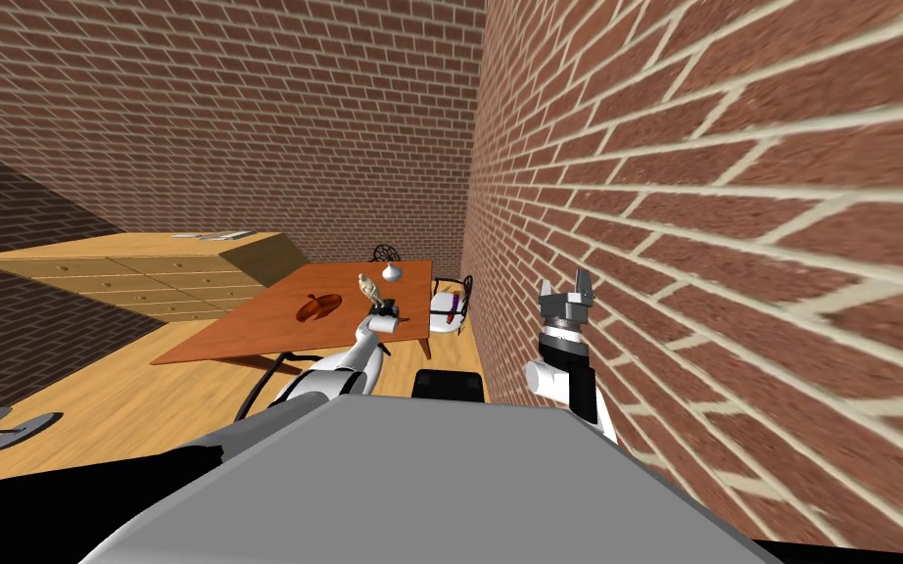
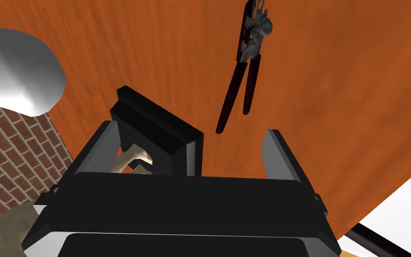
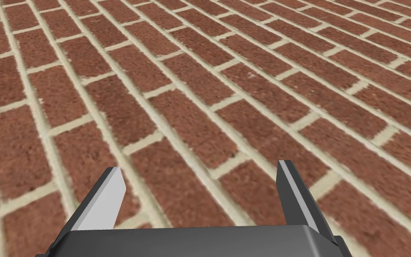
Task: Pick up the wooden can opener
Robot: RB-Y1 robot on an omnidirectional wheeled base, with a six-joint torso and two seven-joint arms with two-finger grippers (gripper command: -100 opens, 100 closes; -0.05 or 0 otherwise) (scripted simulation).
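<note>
**Head view:** the left hand point(image 1: 386, 311) hangs over the worktop point(image 1: 244, 338), near a figurine point(image 1: 368, 286) and a white vase point(image 1: 391, 273). The right hand point(image 1: 565, 294) is raised beside the brick wall point(image 1: 734, 245).

**Left wrist view:** the 2 fingers point(image 2: 104, 149) stand spread. The can opener point(image 2: 247, 67) lies flat on the worktop ahead of them, apart, its dark handles toward the hand. A black block point(image 2: 160, 129) sits between the fingers. The grasp should go best by clearing the block, centring both handles, then closing.

**Right wrist view:** the right hand is spread and holds nothing.
</note>
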